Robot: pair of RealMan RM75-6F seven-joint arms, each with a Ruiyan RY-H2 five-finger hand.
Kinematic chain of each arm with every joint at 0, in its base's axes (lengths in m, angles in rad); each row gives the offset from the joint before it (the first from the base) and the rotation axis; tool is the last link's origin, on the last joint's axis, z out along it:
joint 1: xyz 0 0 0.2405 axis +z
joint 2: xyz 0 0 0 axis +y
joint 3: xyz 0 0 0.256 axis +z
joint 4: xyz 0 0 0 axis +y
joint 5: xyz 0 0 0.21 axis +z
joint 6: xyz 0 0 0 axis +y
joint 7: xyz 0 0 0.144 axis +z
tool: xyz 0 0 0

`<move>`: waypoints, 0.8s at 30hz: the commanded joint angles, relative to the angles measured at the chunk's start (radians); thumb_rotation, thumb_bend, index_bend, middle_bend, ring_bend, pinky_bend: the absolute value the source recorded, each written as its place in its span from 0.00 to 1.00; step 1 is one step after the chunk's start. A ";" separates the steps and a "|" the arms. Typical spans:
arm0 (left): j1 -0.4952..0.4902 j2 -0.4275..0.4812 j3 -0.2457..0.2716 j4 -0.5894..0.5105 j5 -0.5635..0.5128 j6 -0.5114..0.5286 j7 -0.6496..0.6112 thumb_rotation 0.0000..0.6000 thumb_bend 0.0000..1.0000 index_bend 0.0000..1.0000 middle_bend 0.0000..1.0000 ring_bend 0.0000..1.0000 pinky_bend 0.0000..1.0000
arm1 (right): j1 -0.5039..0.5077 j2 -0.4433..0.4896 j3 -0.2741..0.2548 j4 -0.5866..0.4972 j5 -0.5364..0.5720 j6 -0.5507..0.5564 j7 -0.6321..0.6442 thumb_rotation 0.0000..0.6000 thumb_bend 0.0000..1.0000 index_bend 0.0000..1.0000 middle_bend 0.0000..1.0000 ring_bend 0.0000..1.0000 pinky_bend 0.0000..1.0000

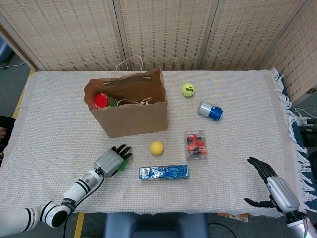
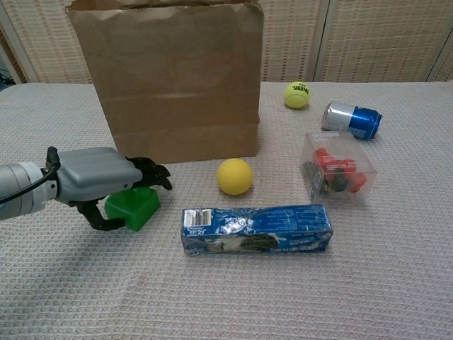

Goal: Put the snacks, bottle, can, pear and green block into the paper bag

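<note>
My left hand (image 2: 99,177) lies over the green block (image 2: 136,207), fingers stretched across its top and thumb hooked at its near left side; the block still sits on the cloth. From above, the left hand (image 1: 112,159) hides most of the block (image 1: 125,163). The brown paper bag (image 1: 130,108) stands upright and open, with a red-capped bottle (image 1: 101,100) inside. On the cloth lie a yellow ball (image 1: 157,147), a blue snack pack (image 1: 163,172), a clear snack box (image 1: 196,144) and a blue can (image 1: 210,110) on its side. My right hand (image 1: 270,183) hovers open at the front right.
A tennis ball (image 1: 187,89) rests behind the can, right of the bag. The table edge with its fringe (image 1: 290,119) runs along the right. Folding screens stand behind the table. The bag (image 2: 170,78) rises just behind the green block.
</note>
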 commanded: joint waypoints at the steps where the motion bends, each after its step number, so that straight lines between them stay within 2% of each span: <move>1: -0.002 -0.003 0.016 0.019 -0.022 0.001 0.009 1.00 0.38 0.19 0.05 0.07 0.30 | 0.000 0.000 0.000 0.000 0.000 0.000 0.000 1.00 0.01 0.00 0.00 0.00 0.00; 3: 0.002 -0.004 0.022 0.026 -0.025 0.013 0.007 1.00 0.42 0.27 0.11 0.13 0.35 | 0.000 0.001 -0.001 0.000 -0.001 -0.001 0.000 1.00 0.01 0.00 0.00 0.00 0.00; 6: 0.012 -0.003 0.027 0.032 -0.018 0.042 -0.010 1.00 0.54 0.49 0.34 0.35 0.57 | 0.000 0.001 -0.002 0.000 -0.003 -0.002 -0.003 1.00 0.01 0.00 0.00 0.00 0.00; 8: 0.022 0.007 0.033 0.024 -0.002 0.066 -0.028 1.00 0.60 0.62 0.54 0.53 0.74 | -0.001 0.001 -0.003 -0.001 -0.004 -0.001 -0.003 1.00 0.01 0.00 0.00 0.00 0.00; 10: 0.036 0.030 0.038 0.002 0.015 0.095 -0.048 1.00 0.62 0.67 0.62 0.60 0.80 | -0.002 0.001 -0.003 0.000 -0.004 0.001 -0.004 1.00 0.01 0.00 0.00 0.00 0.00; 15: 0.097 0.115 0.038 -0.083 0.021 0.195 -0.115 1.00 0.64 0.70 0.65 0.63 0.82 | -0.004 0.000 -0.001 0.002 -0.004 0.007 -0.002 1.00 0.01 0.00 0.00 0.00 0.00; 18: 0.142 0.185 0.021 -0.127 0.007 0.275 -0.151 1.00 0.64 0.70 0.65 0.63 0.81 | -0.006 -0.001 -0.002 0.005 -0.008 0.010 -0.002 1.00 0.01 0.00 0.00 0.00 0.00; 21: 0.197 0.243 -0.021 -0.148 -0.022 0.387 -0.199 1.00 0.64 0.70 0.65 0.63 0.80 | -0.008 -0.002 -0.003 0.006 -0.012 0.015 -0.004 1.00 0.01 0.00 0.00 0.00 0.00; 24: 0.249 0.284 -0.102 -0.181 -0.122 0.497 -0.250 1.00 0.64 0.69 0.65 0.63 0.79 | -0.009 -0.003 -0.003 0.006 -0.015 0.018 -0.007 1.00 0.01 0.00 0.00 0.00 0.00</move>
